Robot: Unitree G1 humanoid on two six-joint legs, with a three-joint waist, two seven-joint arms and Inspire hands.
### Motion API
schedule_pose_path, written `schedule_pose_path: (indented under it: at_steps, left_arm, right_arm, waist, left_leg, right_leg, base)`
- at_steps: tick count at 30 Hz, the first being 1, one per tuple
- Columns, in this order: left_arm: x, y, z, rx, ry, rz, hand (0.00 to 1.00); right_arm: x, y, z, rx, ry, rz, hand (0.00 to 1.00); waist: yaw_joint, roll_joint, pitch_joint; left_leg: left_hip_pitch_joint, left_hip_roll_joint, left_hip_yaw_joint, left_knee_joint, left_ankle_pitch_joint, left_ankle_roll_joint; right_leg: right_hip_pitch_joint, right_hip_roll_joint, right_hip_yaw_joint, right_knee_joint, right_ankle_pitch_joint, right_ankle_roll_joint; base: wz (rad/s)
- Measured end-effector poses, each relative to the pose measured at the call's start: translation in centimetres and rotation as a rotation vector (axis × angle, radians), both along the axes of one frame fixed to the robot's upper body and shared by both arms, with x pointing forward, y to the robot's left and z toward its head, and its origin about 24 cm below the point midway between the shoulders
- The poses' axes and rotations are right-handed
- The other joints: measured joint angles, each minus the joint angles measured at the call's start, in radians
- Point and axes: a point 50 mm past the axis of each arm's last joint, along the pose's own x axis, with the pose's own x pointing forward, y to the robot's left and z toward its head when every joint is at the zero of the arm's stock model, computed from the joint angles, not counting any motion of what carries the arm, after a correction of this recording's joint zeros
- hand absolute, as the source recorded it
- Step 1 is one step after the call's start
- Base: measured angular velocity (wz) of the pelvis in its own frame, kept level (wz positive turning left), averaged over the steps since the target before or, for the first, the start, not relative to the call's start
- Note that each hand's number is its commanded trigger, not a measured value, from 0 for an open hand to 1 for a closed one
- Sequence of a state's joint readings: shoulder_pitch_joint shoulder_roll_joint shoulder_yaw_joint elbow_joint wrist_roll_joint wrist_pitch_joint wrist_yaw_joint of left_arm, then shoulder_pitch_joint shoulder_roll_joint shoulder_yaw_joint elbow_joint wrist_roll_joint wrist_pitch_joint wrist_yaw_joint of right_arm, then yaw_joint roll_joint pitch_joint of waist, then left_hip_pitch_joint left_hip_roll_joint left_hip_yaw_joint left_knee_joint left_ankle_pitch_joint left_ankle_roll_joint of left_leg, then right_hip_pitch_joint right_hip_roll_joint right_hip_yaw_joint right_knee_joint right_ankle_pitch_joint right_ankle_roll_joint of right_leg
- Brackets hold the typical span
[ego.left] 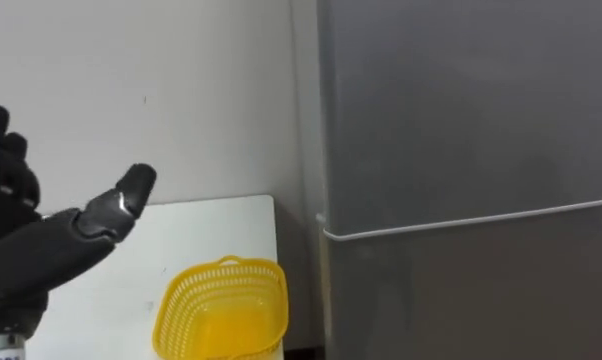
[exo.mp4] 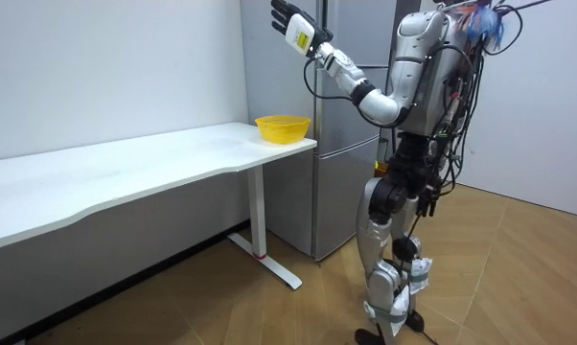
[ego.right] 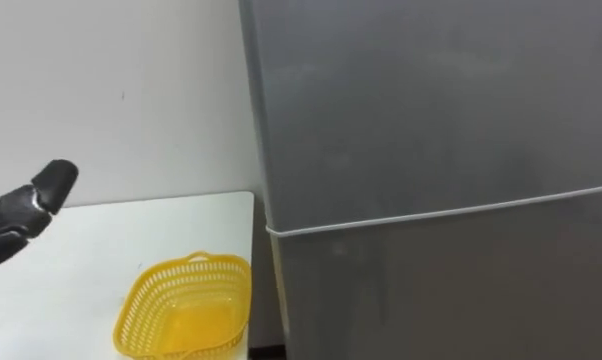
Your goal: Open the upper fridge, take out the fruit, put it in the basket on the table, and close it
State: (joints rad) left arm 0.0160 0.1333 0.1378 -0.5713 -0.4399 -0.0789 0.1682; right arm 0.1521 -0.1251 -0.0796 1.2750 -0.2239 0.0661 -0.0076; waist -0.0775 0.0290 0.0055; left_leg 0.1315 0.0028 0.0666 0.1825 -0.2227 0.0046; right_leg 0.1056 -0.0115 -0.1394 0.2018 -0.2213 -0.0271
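Observation:
A grey two-door fridge (ego.left: 461,130) stands right in front of me with both doors closed; a pale seam (ego.left: 461,224) divides the upper door from the lower one. My left hand (ego.left: 26,245) is raised at the left, fingers straight and spread, holding nothing, well left of the fridge. In the room view that left hand (exo.mp4: 293,27) is lifted high beside the fridge (exo.mp4: 346,144), near its upper door.
A yellow basket (ego.left: 223,310) sits empty on the white table (ego.left: 201,225) at the corner nearest the fridge. A white wall runs behind the table. In the room view the long table (exo.mp4: 126,172) stretches away to the room view's left.

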Motion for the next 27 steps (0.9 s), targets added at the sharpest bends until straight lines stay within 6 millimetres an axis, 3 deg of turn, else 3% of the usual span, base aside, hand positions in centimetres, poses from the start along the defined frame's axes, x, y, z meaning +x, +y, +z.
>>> schedule_pose_path:
  at_steps: [9,27]
  left_arm:
    - [0.7,-1.6,0.0,-0.005,0.013,-0.241,0.00]
    - [0.8,-2.8,-0.2,0.050,0.010,-0.399,0.00]
  right_arm:
    - [0.3,-0.1,0.0,0.001,0.012,0.001,0.00]
    - [0.2,-0.1,0.0,0.002,0.018,0.008,0.00]
  waist:
    - [-0.001,0.010,-0.0015]
    - [0.000,0.016,-0.0049]
  left_leg:
    - [-0.002,0.001,0.019,-0.002,0.000,0.000]
    - [-0.002,0.002,0.031,-0.001,0.000,0.000]
  right_leg:
    - [-0.016,0.000,0.016,0.004,0.000,0.000]
    - [-0.021,0.001,0.024,0.010,0.000,0.000]
  base:
    - [-0.05]
    - [-0.01]
